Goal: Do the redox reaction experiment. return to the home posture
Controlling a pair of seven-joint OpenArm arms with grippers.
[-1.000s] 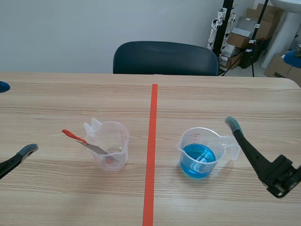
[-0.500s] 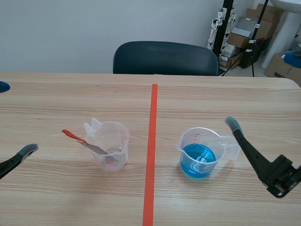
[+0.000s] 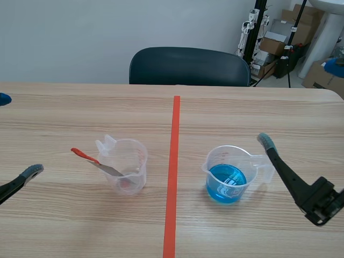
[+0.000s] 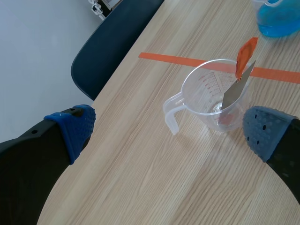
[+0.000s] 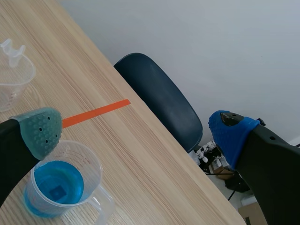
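**Both grippers open, both cups standing free**

The left gripper [image 4: 171, 129] is released, its two blue pads spread wide and gripping nothing. The clear cup [image 4: 211, 93] stands on the table [image 3: 64, 113] ahead of it, beyond the fingertips and not between them, with its handle turned toward the gripper. In the scene view this gripper is above the table at the picture's left edge, well apart from the cup. A spatula [image 3: 94, 161] leans in the clear cup, metal blade down inside and red handle sticking out over the rim.

The right gripper [image 5: 136, 130] is also released, fingers far apart and empty. The blue cup [image 3: 228, 174], holding blue liquid, stands under and just beside the finger with the grey-green pad. That finger runs close by the cup's handle, and whether they touch cannot be told.

The tape [image 3: 173, 177] runs between the two cups. A dark chair [image 3: 188, 65] stands at the far edge.
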